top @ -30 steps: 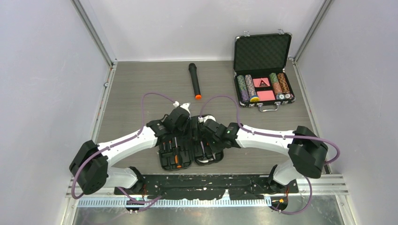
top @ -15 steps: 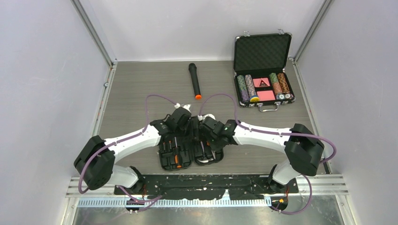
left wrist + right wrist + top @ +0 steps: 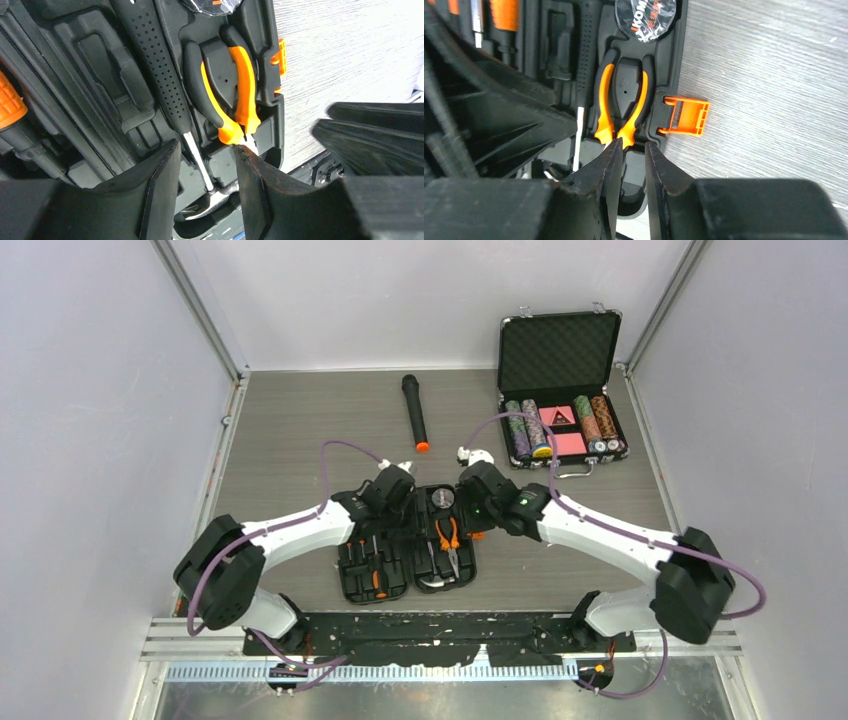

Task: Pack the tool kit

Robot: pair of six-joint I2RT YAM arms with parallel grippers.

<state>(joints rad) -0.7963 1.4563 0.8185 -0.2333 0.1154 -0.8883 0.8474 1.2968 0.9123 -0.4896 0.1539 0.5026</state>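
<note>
Right gripper, jaws barely parted and empty, hovers at the pliers' head, probably to seat them. Left gripper, spread and empty, hangs over the hammer. Both tools fill moulded slots in the tool kit, lying open at the table's 6 o'clock.

Soft, even light is falling from above on the grey wood-grain tabletop, casting only faint shadows under the white robot arms. In the wrist views the left gripper and right gripper are looming dark and soft-edged at the lens, while the tabletop is glaring almost white beside the dully shining flat black ribbed plastic tool kit.
</note>
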